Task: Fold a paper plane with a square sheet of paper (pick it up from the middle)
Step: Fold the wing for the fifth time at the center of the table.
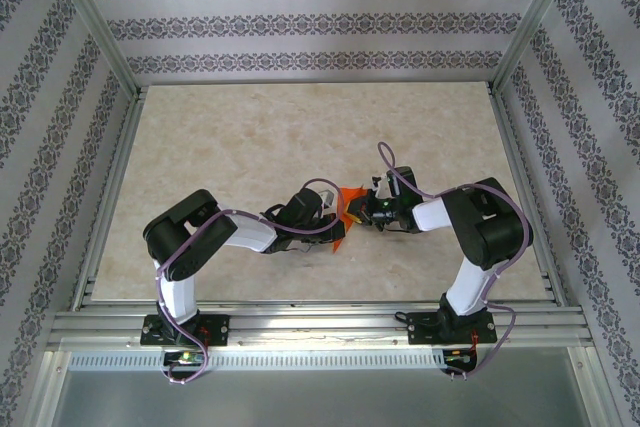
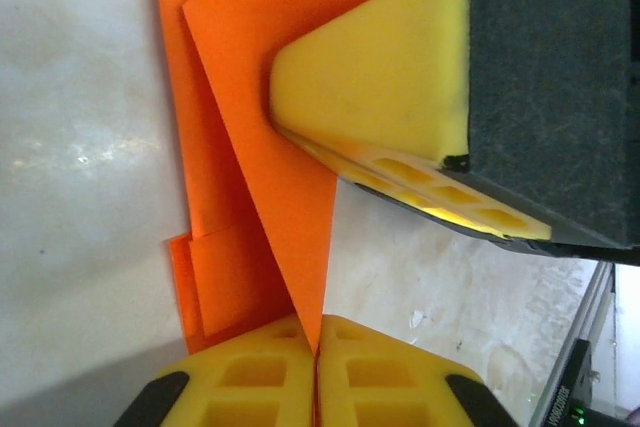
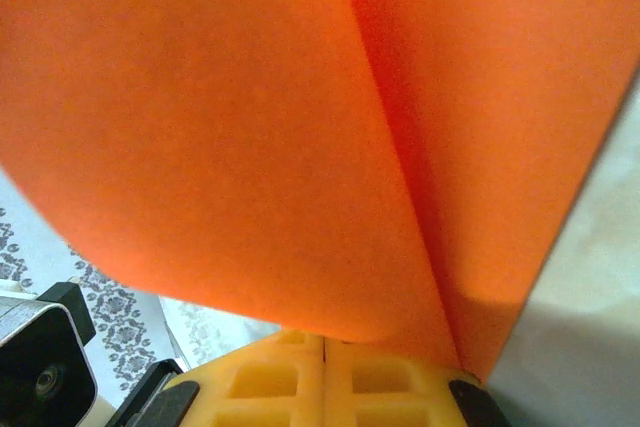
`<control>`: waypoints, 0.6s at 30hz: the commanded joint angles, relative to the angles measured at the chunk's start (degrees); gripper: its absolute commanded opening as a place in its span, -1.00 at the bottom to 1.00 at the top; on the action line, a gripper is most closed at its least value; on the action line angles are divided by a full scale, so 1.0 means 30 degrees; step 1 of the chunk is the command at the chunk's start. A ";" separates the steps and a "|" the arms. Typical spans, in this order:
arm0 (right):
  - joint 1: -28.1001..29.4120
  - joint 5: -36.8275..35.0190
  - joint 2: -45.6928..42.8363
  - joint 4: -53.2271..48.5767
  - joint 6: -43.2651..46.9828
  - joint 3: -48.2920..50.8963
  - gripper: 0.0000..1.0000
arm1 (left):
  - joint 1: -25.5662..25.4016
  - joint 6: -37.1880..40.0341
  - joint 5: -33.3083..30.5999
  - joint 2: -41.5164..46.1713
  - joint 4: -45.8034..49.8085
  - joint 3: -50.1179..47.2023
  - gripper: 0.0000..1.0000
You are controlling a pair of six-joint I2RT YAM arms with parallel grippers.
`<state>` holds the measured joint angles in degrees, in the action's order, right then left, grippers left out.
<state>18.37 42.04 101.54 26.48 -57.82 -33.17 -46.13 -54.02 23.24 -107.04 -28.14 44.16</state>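
The paper (image 1: 350, 197) sits dead between my claws (neither arm nearer): left claw (image 2: 318, 335) slightly open at its folded point, right claw (image 3: 325, 343) clamped on the crease

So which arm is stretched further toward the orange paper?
The left arm: its white forearm reaches far sideways, while the right arm reaches less far sideways to the orange paper.
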 commanded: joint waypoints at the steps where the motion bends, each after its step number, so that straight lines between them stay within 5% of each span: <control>1: -0.0088 -0.1440 0.0558 -0.1515 0.0515 0.0492 -1.00 | -0.0063 0.0454 0.1946 -0.0226 0.1275 -0.0399 -0.71; 6: -0.0004 -0.1599 0.0456 -0.2374 0.0845 0.0250 -1.00 | -0.0034 0.0406 0.2647 0.0399 0.1341 -0.0841 -0.63; 16: 0.0291 -0.1963 0.0386 -0.3354 0.1190 -0.0223 -1.00 | -0.0006 0.0808 0.3157 0.0568 0.1988 -0.1430 -0.85; 18: 0.0347 -0.1977 0.0486 -0.3320 0.1144 -0.0223 -1.00 | 0.0024 0.0937 0.2645 0.0819 0.2444 -0.1429 -0.70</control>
<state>18.92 41.45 101.30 22.74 -55.42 -34.54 -45.95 -52.60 28.82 -105.23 -28.45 41.12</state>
